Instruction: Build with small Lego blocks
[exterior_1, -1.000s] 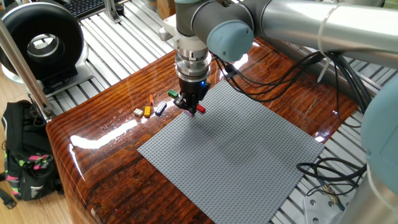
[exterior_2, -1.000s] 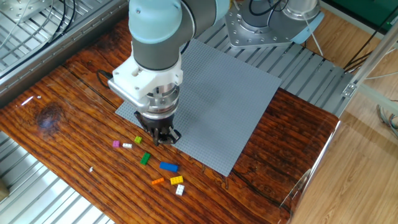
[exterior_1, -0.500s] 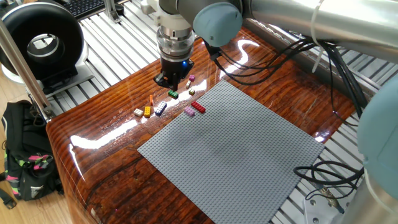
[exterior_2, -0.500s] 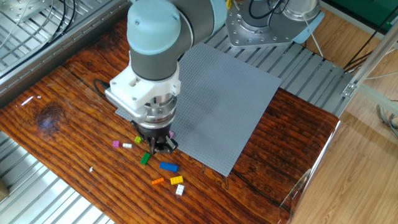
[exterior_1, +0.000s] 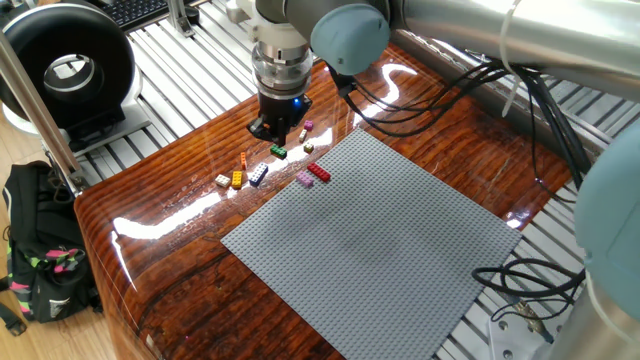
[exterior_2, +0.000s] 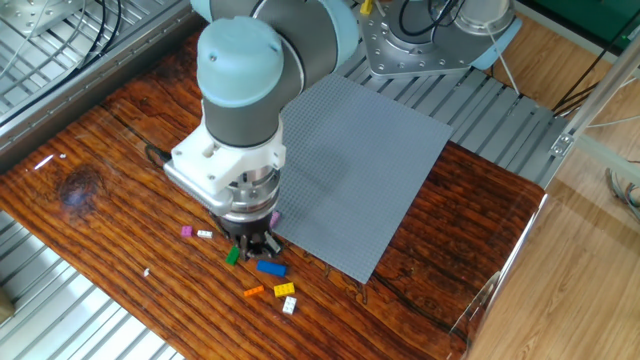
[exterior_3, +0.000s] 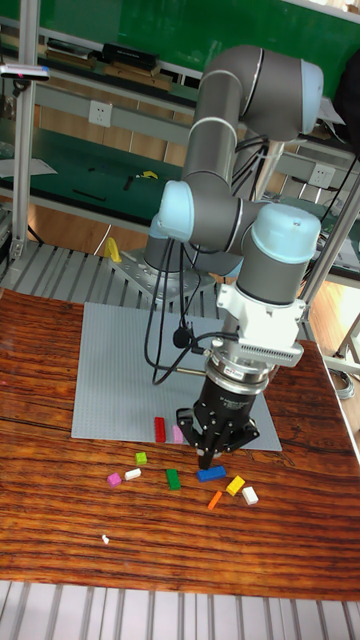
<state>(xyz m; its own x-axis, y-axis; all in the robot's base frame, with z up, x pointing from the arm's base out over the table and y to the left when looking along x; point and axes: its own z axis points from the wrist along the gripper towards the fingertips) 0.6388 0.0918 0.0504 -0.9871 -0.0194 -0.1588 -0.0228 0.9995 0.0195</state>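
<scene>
The small Lego blocks lie scattered on the desk just off the grey baseplate edge; a red block and a pink one sit on that edge. The gripper hangs above the blue block, at 3 o'clock from the green block; its fingers are clenched.

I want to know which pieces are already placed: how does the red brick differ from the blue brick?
The red brick sits on the grey baseplate, near its edge; the blue brick lies off it, on the wooden table. The red brick has a pink brick right beside it; the blue brick lies close by the hand. Both are small, elongated bricks lying flat.
</scene>
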